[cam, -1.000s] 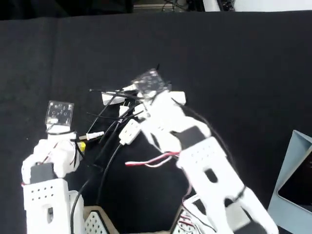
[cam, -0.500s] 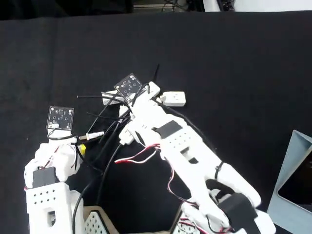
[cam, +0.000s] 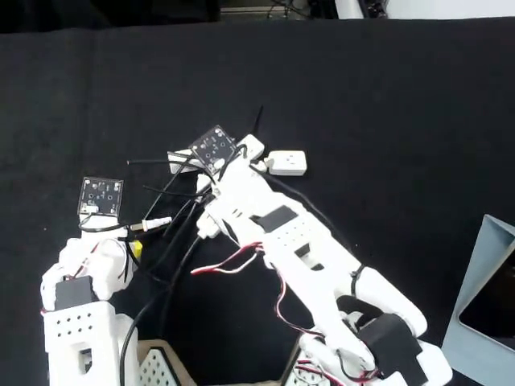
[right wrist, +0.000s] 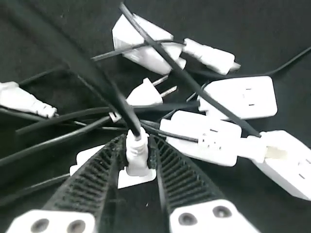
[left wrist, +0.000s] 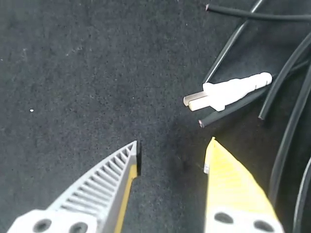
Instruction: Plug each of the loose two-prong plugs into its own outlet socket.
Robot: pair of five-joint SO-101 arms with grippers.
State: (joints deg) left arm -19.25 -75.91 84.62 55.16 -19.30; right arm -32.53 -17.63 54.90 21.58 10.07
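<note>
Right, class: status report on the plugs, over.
Left gripper open, loose plug just ahead. Right gripper shut on corded plug. Black cables crossing the sockets.

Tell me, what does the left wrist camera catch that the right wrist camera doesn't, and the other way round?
Left wrist view: the open left gripper, one finger grey and one yellow, over bare cloth, with a white two-prong plug lying flat beyond its tips.

Right wrist view: the right gripper, its black ribbed fingers shut on a white upright plug that stands on a flat white outlet block. There are also several more white outlet blocks and another loose white plug.

Both: the black cloth table and thin black cables.
</note>
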